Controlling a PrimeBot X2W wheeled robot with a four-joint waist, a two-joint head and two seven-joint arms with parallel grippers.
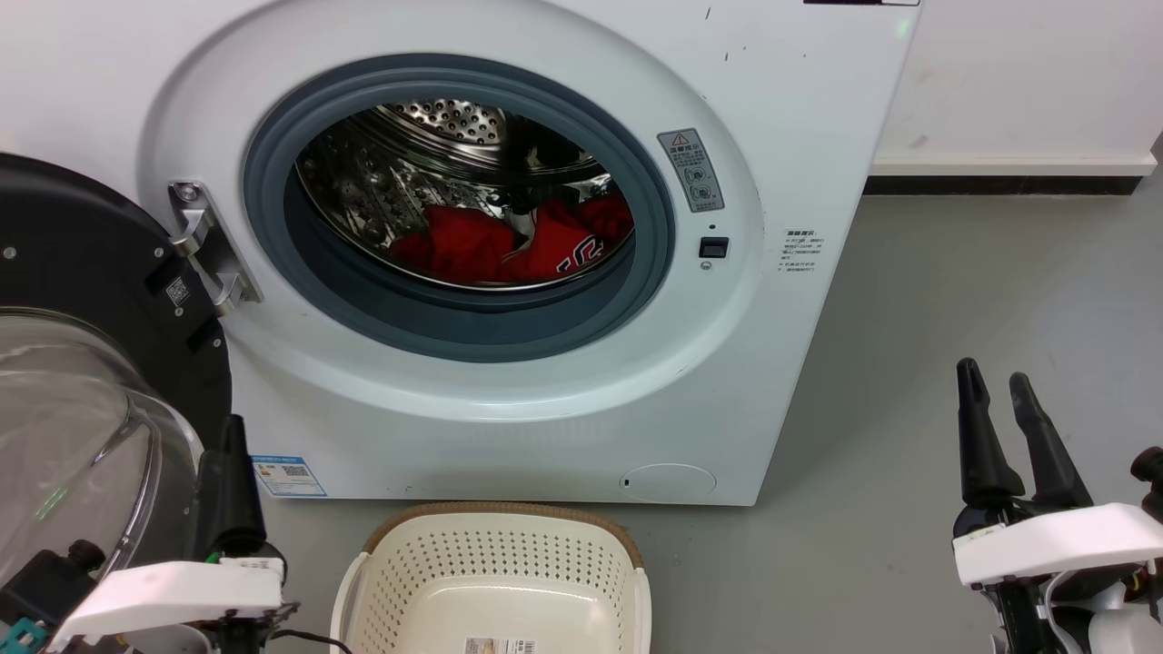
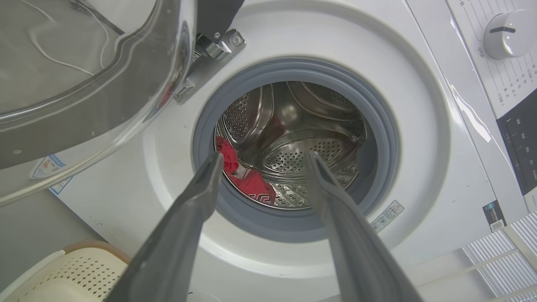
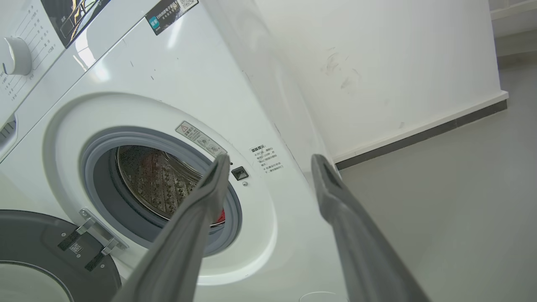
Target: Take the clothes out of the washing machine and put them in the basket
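The right gripper [image 1: 993, 374] has two long matt black fingers [image 1: 977, 436], each thick and rounded at the root and narrowing to a blunt point; they rise from a flat white wedge-shaped housing [image 1: 1054, 540] set on a black frame; a round black knob [image 1: 1149, 465] sits at its outer side, and a glossy white shell [image 1: 1119, 631] curves below; close up in the wrist views the fingers look dark grey, with a shallow groove on the inner face near each tip; the left gripper [image 2: 264, 156] is built alike; its white plate [image 1: 173, 590] has a thin black cable [image 1: 304, 641] beside it, and a teal connector [image 1: 14, 633].
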